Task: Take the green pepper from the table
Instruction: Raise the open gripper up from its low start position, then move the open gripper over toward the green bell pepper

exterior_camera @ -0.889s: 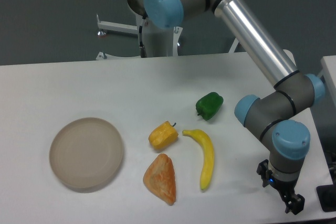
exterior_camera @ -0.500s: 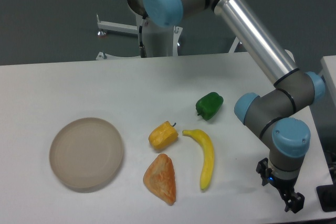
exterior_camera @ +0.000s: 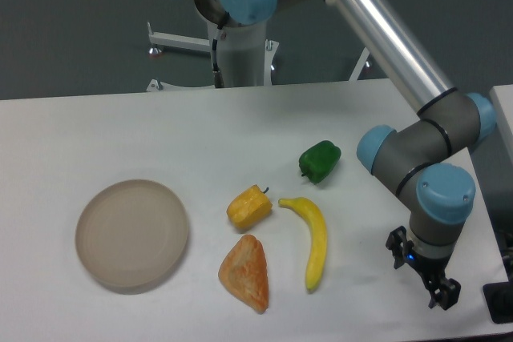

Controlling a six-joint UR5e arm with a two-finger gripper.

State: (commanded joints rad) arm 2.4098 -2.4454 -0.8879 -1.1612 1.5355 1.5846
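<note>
- Approaching is the step in hand, judged from the layout: the pincer (exterior_camera: 423, 276) hangs low over the near right part of the worktop (exterior_camera: 120, 130), holds nothing, and has not reached the green pepper (exterior_camera: 320, 161).
- Pincer state: the fingers point down and are partly foreshortened; they are spread wide.
- Target position: the green pepper rests on the worktop, well apart from the pincer, to its left and farther from the camera. Nothing touches it.
- Neighbouring items: a banana (exterior_camera: 312, 238) lies to the left of the pincer, between it and a yellow-orange pepper (exterior_camera: 249, 207); a bread-like wedge (exterior_camera: 246, 272) lies further left, and a round plate (exterior_camera: 132, 234) lies far left.
- Next move calls for: travel left and away from the camera until the pincer stands above the green pepper, a spread wide enough for its lumpy body, then a straight descent. The banana tip sits near the pepper, so the path should stay above it.
</note>
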